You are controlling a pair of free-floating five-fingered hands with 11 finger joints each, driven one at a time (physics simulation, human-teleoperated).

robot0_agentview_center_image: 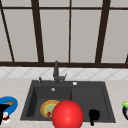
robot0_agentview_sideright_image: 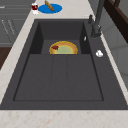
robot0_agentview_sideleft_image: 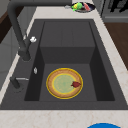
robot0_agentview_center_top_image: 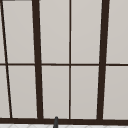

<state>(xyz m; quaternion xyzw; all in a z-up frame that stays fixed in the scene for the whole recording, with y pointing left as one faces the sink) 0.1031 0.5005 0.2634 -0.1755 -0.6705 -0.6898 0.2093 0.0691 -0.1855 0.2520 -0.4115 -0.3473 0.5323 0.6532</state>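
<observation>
You are hovering the right robot hand (robot0_agentview_center_image: 94, 116), fingers curled on nothing, beside the red ball (robot0_agentview_center_image: 67, 115) over the sink (robot0_agentview_center_image: 105, 100); left robot hand (robot0_agentview_center_image: 3, 110) idling, fingers unreadable, by the blue plate (robot0_agentview_center_image: 12, 105).

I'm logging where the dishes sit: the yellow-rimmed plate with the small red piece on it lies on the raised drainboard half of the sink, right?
Not quite. The yellow-rimmed plate with the small red piece lies on the floor of the deep basin, not on the drainboard. The left side view shows it plainly, and the right side view shows the plate beyond the drainboard's step.
</observation>
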